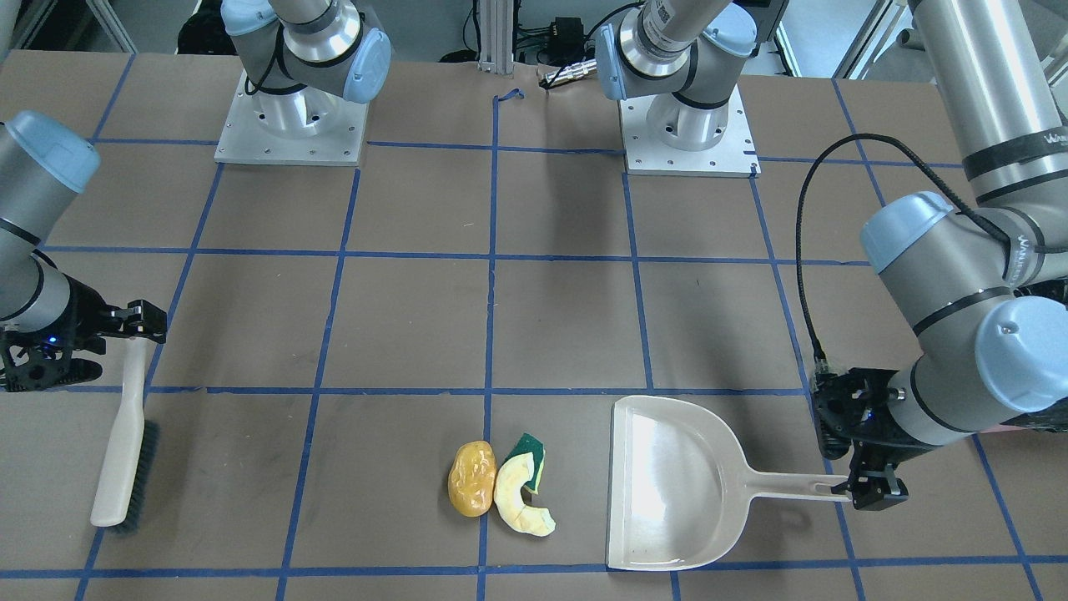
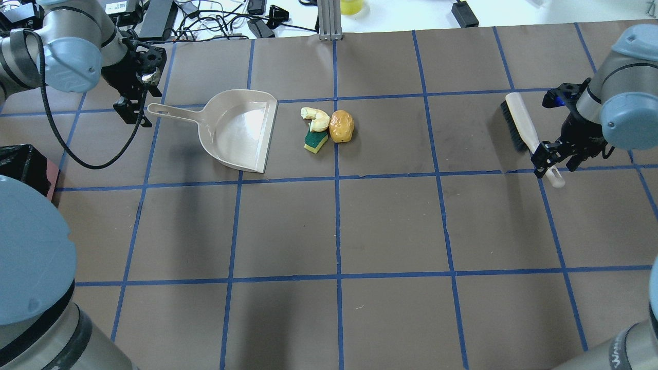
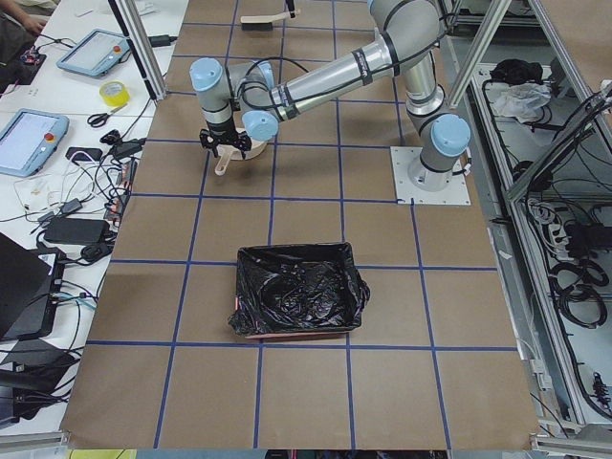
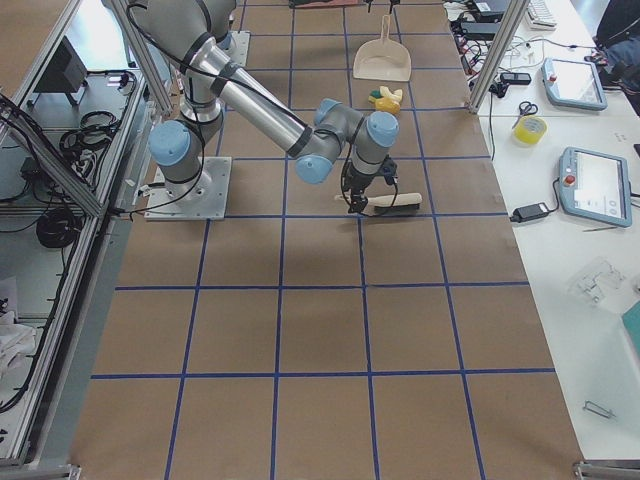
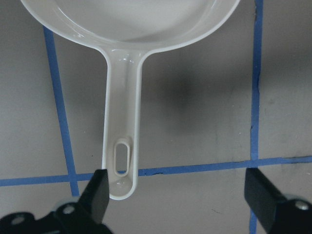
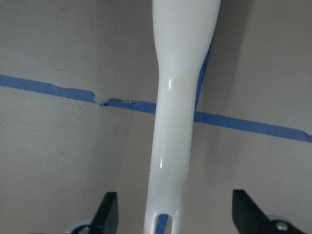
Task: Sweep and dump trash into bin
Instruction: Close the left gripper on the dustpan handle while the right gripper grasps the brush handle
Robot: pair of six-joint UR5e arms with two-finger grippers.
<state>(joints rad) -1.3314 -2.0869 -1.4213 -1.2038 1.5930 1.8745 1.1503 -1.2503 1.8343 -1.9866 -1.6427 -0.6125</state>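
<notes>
The trash lies together on the table: a golden-brown lump (image 1: 472, 477), a pale crescent (image 1: 517, 498) and a yellow-and-green sponge (image 1: 534, 455). A beige dustpan (image 1: 676, 484) lies flat beside them, mouth toward them. My left gripper (image 1: 872, 488) is open at the end of the dustpan handle (image 5: 122, 122), which lies close to one finger (image 5: 100, 192). My right gripper (image 1: 138, 321) is open and straddles the white handle (image 6: 178, 122) of a brush (image 1: 125, 451) that lies on the table. The bin (image 3: 298, 301), lined with a black bag, stands toward the table's left end.
A corner of the bin's black bag (image 2: 20, 159) shows at the left edge of the overhead view. The arm bases (image 1: 292, 125) stand at the robot's side of the table. Blue tape lines (image 2: 336, 177) grid the brown table top.
</notes>
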